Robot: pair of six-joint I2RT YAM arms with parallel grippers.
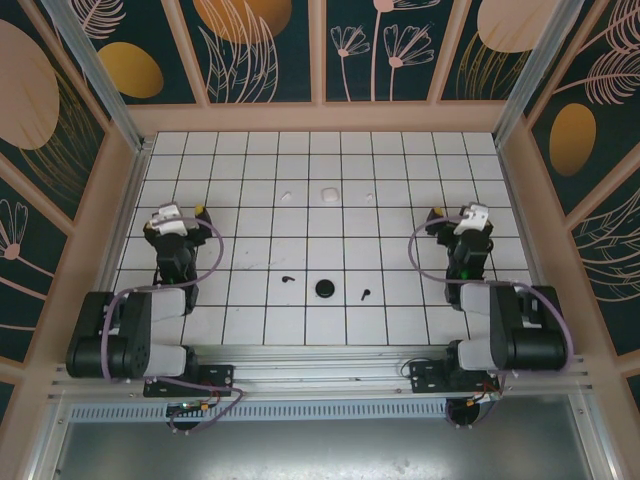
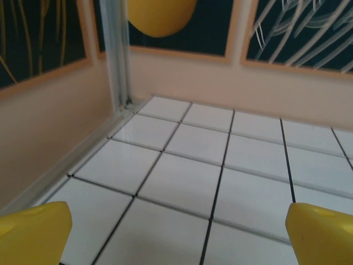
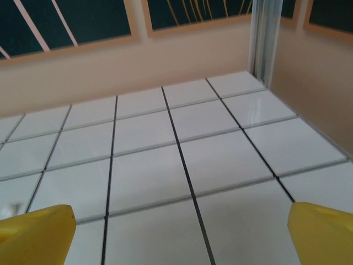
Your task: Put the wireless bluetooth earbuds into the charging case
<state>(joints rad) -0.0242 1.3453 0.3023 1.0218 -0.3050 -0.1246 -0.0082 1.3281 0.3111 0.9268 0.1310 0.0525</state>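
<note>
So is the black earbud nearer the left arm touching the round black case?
Apart. The top view shows a plain strip of white floor between the black earbud and the round black case.

White tiled floor [image 1: 400,320] shining softly. Dark walls [image 1: 290,80] with pink flower drawings standing at 9, 12, 3 o'clock. Silver rails [image 1: 330,362] running along 6 o'clock.

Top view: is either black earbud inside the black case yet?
No, one black earbud lies left of the black case, the other right of it.
</note>
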